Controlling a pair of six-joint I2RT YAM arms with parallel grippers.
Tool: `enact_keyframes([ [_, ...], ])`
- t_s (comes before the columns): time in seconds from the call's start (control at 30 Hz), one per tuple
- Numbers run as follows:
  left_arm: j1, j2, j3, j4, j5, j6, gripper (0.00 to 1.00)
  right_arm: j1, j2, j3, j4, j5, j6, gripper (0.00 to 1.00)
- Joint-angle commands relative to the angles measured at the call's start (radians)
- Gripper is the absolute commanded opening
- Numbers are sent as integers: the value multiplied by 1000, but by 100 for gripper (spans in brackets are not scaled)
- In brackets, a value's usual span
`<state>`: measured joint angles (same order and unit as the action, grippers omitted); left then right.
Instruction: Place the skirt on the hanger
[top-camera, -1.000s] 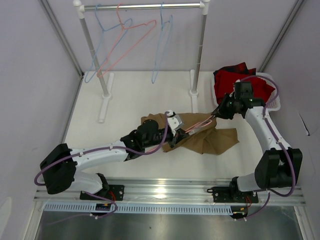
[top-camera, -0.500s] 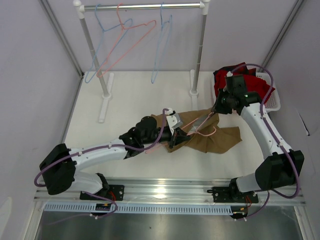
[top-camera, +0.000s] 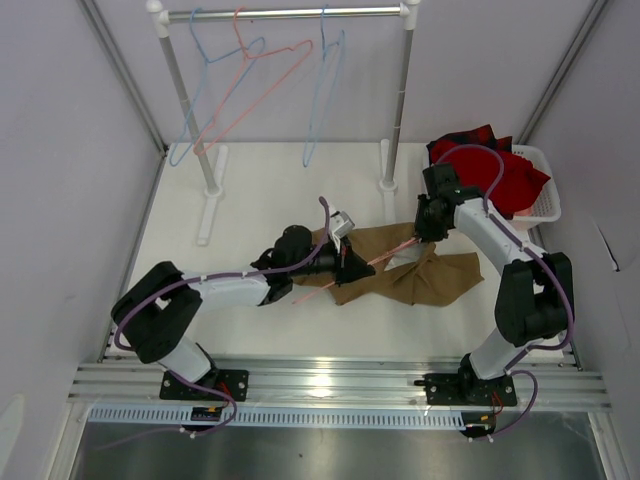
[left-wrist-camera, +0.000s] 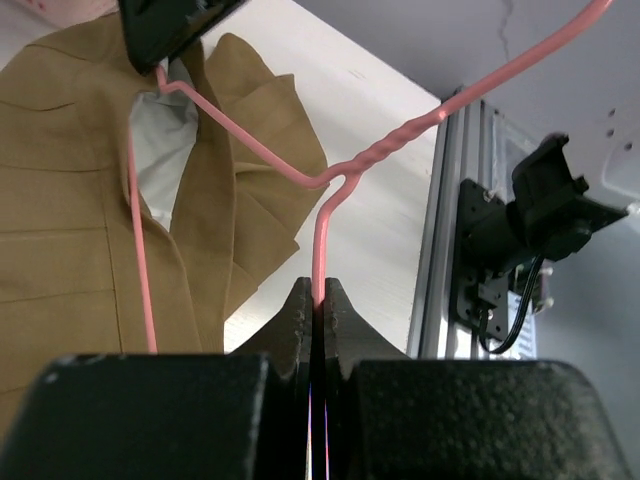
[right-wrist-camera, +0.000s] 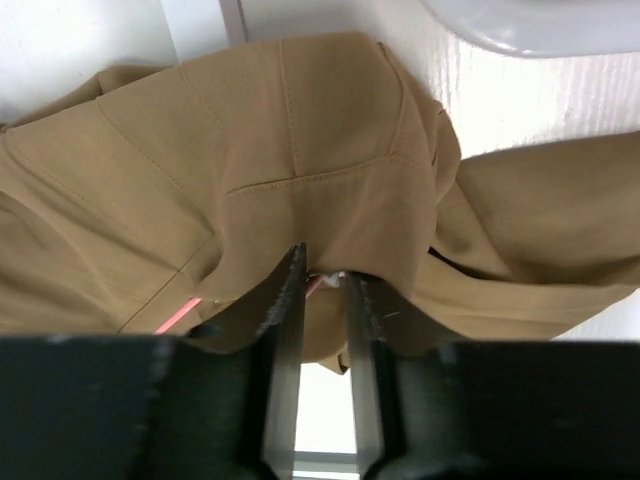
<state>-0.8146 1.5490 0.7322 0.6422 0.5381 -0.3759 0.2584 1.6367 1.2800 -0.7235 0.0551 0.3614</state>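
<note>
The left claw is closed on the hanger wire. The right claw stands slightly open, tips at a skirt fold on the counter.

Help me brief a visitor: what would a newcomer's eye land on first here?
The tan-brown cloth skirt lies crumpled mid-table, with a salmon-pink wire hanger poking into it, clamped in the left end effector. The right end effector noses into the skirt's folds, and bright red cloth fills a white basket at right.
</note>
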Motion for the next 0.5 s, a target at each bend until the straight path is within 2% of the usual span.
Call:
enact_keyframes([
  [0.0, 29, 20, -2, 156, -20, -78, 0, 36, -8, -1, -1, -74, -3, 31],
  [0.03, 32, 25, 10, 121, -29, -83, 0, 36, -5, -4, 6, -72, 4, 39],
  [0.1, 31, 36, 13, 97, -50, -83, 0, 35, -6, -8, 18, -66, 10, 46],
  [0.17, 34, 40, 12, 74, -72, -86, 0, 33, -18, -21, 36, -63, 17, 57],
  [0.47, 41, 37, 6, 28, -112, -83, 0, 16, -57, -39, 62, -57, 30, 71],
])
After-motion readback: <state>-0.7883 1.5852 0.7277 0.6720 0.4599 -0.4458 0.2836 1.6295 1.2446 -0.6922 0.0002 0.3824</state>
